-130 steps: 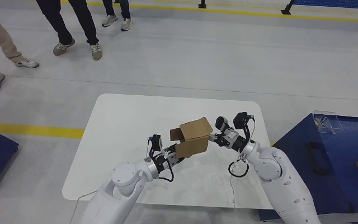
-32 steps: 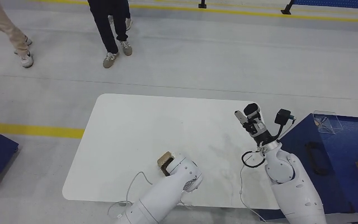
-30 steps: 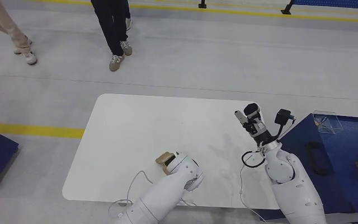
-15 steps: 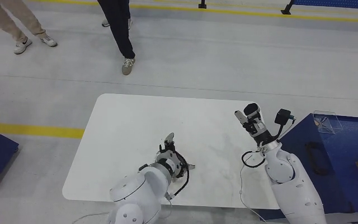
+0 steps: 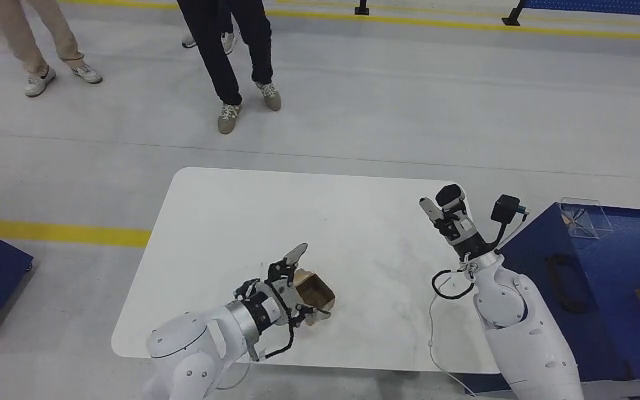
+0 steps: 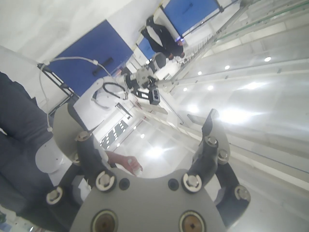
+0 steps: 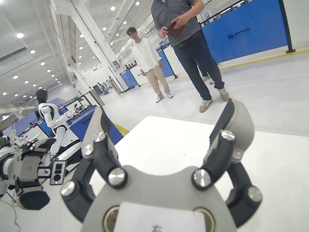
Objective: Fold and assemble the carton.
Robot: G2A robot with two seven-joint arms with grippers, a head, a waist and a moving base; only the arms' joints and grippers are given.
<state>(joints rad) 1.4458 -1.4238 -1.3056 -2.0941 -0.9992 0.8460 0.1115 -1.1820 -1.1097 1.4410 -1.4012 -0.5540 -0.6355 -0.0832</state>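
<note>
Spread wide, gripping nothing, on left gripper point(image 6: 142, 117) and right gripper point(image 7: 165, 106) alike. Just beside the left fingers point(image 5: 296, 255), on the white table point(image 5: 250, 215): a small brown cardboard carton point(image 5: 316, 290).

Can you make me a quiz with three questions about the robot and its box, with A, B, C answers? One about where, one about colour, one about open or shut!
1. Where is the carton?
A) on the floor
B) on the table, by the left hand
C) on a chair

2. What colour is the carton?
A) brown
B) blue
C) green

3. How is the right hand?
A) shut on the carton
B) shut on nothing
C) open and empty

Answers:
1 B: the top view shows it lying on the white table top beside that hand.
2 A: it is plain brown cardboard.
3 C: the right wrist view shows it spread wide with nothing in it.
</note>
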